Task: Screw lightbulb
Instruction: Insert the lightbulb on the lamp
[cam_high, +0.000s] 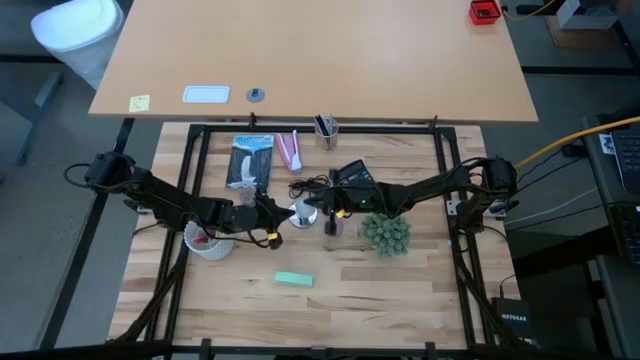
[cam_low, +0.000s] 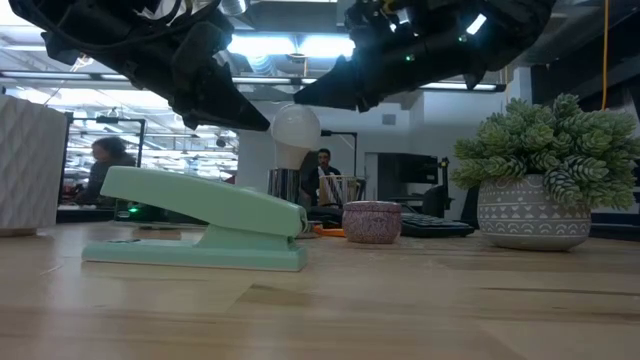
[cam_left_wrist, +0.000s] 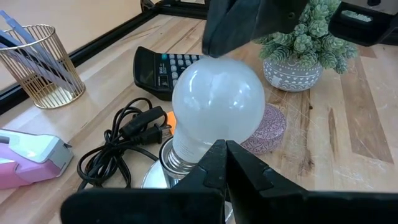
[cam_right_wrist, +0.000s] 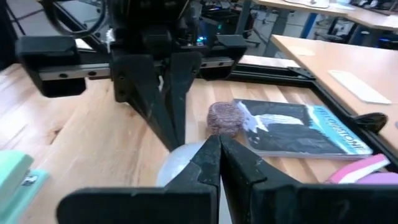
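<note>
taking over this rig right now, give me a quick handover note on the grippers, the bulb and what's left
Left gripper: shut, tips pressed against the lightbulb high on the glass, well above its screw base.
Right gripper: shut, tips against the bulb from the opposite side.
Lightbulb: upright at table centre, base down in the silver socket disc with the black cord. Calculator behind it, potted plant beside.
Done: bulb placed in the socket.
Left: I can't tell how far it is threaded; probably keep turning until seated, then release.

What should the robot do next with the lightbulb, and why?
Probably open one gripper to grasp it. The lightbulb stands upright in its silver socket base, while the left gripper and right gripper sit shut against opposite sides, so neither can turn it.
</note>
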